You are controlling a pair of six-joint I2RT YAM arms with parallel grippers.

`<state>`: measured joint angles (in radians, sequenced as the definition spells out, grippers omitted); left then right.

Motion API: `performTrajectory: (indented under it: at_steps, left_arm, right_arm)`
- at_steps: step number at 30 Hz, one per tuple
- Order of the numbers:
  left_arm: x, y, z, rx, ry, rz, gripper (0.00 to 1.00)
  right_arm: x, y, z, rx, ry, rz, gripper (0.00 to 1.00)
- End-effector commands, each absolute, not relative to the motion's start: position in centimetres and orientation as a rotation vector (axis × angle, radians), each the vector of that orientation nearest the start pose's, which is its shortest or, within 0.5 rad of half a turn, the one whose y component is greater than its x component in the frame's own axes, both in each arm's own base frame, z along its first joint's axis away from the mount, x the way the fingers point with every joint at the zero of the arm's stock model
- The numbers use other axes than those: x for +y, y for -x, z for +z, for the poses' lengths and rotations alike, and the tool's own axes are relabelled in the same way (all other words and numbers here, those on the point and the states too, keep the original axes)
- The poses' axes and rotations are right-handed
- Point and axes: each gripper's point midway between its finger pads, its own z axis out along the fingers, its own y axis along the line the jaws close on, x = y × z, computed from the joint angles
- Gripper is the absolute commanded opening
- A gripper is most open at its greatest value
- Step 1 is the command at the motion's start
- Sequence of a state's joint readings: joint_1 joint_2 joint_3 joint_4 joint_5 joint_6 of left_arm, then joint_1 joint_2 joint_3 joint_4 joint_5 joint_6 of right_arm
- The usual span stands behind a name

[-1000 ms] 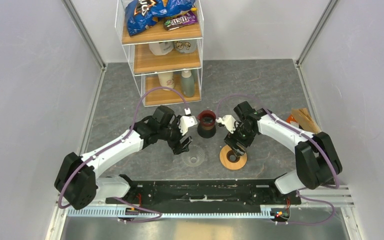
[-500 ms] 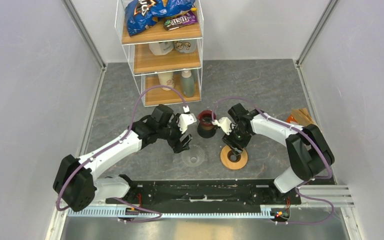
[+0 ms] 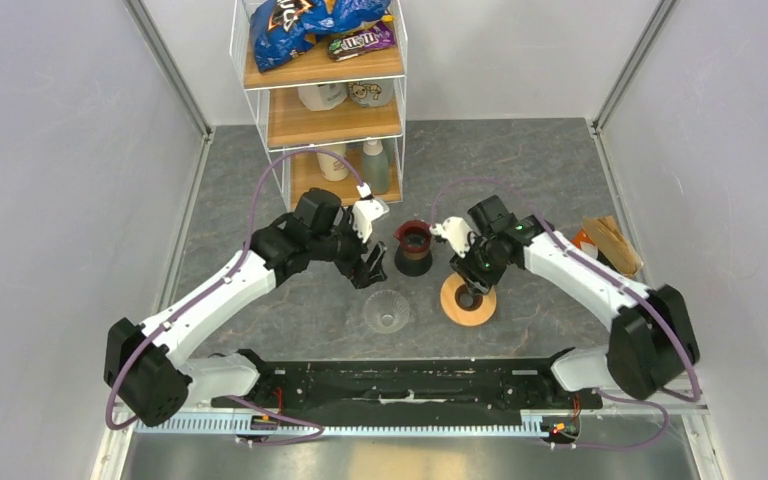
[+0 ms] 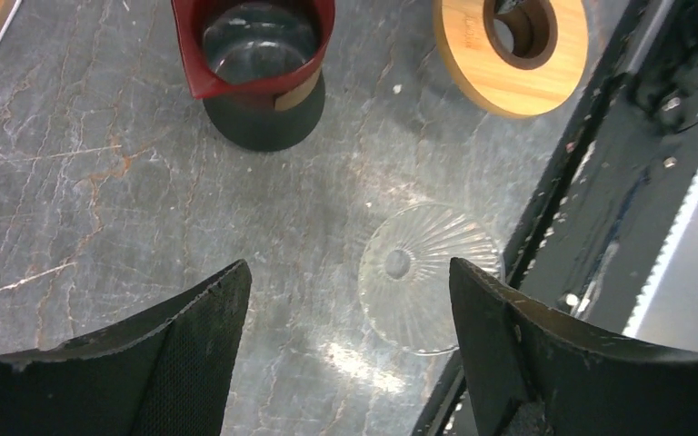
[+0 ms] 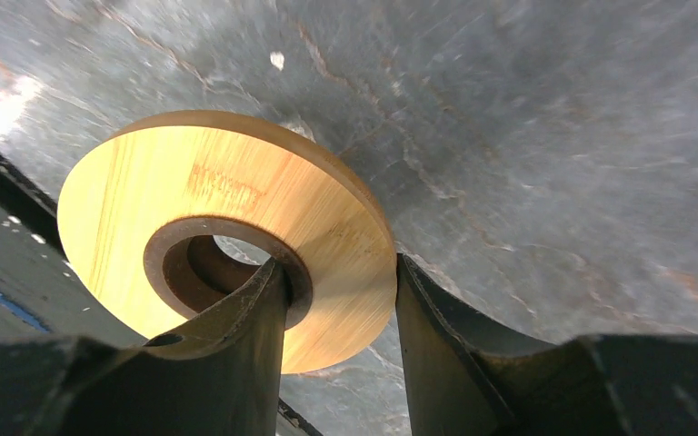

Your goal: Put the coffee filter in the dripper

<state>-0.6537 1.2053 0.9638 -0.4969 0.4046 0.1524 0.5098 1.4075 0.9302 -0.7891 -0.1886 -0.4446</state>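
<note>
The dripper is in pieces. Its clear ribbed glass cone (image 3: 385, 312) lies on the table and shows in the left wrist view (image 4: 427, 277). Its light-wood ring (image 3: 467, 300) is to the right. My right gripper (image 3: 470, 285) is shut on the ring (image 5: 236, 191), one finger through the hole and one outside the rim (image 5: 338, 268), tilting it off the table. My left gripper (image 3: 370, 268) is open and empty (image 4: 347, 272) above the table, left of the cone. Tan-brown coffee filters (image 3: 615, 242) lie at the right wall.
A dark red cup on a black base (image 3: 413, 245) stands between the grippers, also in the left wrist view (image 4: 254, 45). A white wire rack with wooden shelves (image 3: 325, 110) stands at the back. An orange packet (image 3: 584, 240) lies by the filters. A black rail (image 3: 410, 380) runs along the near edge.
The right gripper has moved slightly away from the near edge with the wooden ring. The left gripper has drawn back and up, away from the glass cone.
</note>
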Motion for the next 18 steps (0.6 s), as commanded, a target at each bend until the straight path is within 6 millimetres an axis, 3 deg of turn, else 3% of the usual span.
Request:
performTrajectory:
  at_steps: [1,5,9,12,18]
  left_arm:
    - [-26.0,-20.6,21.4,2.088,-1.006,-0.895,0.85]
    - [-27.9,-19.5,23.3,2.129,-0.955,-1.100,0.82]
    - [-29.8,-19.5,25.8,2.120,-0.916,-1.255,0.78]
    - [-30.8,-20.3,26.9,2.118,-0.884,-1.283,0.76]
    - [-32.3,-21.1,27.6,2.110,-0.828,-1.371,0.73]
  right_arm:
    - [16.0,-24.1,14.7,2.267,1.234,0.329,0.36]
    - [17.4,-25.2,21.4,2.091,1.180,0.370,0.37]
    - [18.7,-26.0,25.2,2.021,1.176,0.407,0.37]
    - [19.1,-26.8,26.4,2.004,1.196,0.389,0.37]
    - [20.1,-27.5,26.4,2.018,1.233,0.363,0.37]
